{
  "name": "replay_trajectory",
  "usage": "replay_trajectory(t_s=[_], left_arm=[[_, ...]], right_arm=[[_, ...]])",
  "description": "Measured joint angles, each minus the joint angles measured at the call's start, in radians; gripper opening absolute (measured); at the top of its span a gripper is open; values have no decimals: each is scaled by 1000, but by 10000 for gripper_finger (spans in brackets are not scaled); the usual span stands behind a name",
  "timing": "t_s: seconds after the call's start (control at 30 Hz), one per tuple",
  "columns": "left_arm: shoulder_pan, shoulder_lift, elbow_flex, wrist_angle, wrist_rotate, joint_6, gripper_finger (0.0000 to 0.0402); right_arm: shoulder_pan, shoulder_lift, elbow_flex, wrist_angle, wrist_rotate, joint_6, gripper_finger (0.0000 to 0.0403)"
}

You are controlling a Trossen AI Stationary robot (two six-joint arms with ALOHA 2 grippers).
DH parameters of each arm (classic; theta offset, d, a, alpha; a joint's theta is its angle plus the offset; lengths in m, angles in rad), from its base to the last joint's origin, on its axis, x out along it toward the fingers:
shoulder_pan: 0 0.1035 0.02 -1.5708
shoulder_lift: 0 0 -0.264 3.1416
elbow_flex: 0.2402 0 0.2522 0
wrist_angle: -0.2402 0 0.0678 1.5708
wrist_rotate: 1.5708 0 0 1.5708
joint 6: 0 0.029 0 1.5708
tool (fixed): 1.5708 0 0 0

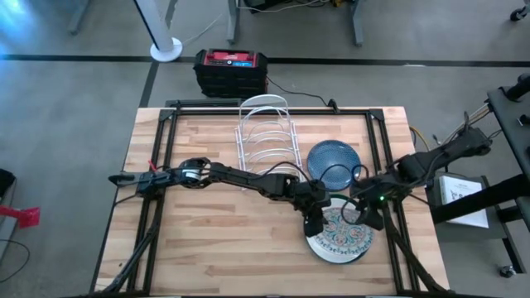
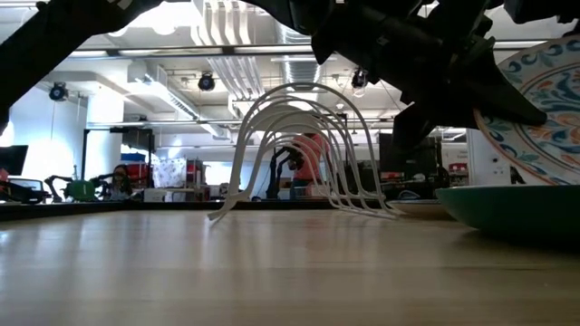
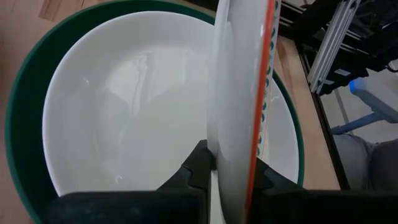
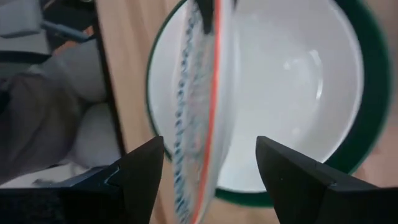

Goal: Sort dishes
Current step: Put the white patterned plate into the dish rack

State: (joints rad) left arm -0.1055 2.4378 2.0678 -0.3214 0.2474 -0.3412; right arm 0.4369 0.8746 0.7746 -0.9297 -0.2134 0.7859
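My left gripper [image 1: 315, 222] reaches across from the table's left and is shut on the floral dish [image 1: 341, 236], near the table's right front. The dish stands tilted over the plain white dish [image 3: 124, 112], which lies inside the green dish [image 3: 18, 124]. My right gripper [image 4: 211, 168] is open and comes in from the right. One finger stands on either side of the floral dish's rim [image 4: 208, 124], touching nothing. The blue speckled dish [image 1: 334, 159] lies flat on the table beside the rack. My left gripper pinches the floral dish's rim [image 3: 233, 146] between its two fingers, one on each face. The fingers come from the table's left, slanting down. The dish is tilted up on edge above the white dish; whether its lower rim rests there is hidden.
A white wire rack [image 1: 263, 136] stands at the table's far middle, and it shows in the low view as arches [image 2: 299, 149]. A black box with a red top [image 1: 231, 70] sits beyond the far edge. Black frame rails [image 1: 387, 149] run along the table's sides.
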Motion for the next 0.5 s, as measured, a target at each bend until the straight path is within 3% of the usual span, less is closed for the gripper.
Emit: replay_trajectory(t_s=[0.2,0.5], left_arm=[[0,0,0,5,-2,6,16],[0,0,0,15,-6,8,16]], right_arm=[[19,-24,-4,6,78,1,230],[58,-35,-96,134,81,65,205]])
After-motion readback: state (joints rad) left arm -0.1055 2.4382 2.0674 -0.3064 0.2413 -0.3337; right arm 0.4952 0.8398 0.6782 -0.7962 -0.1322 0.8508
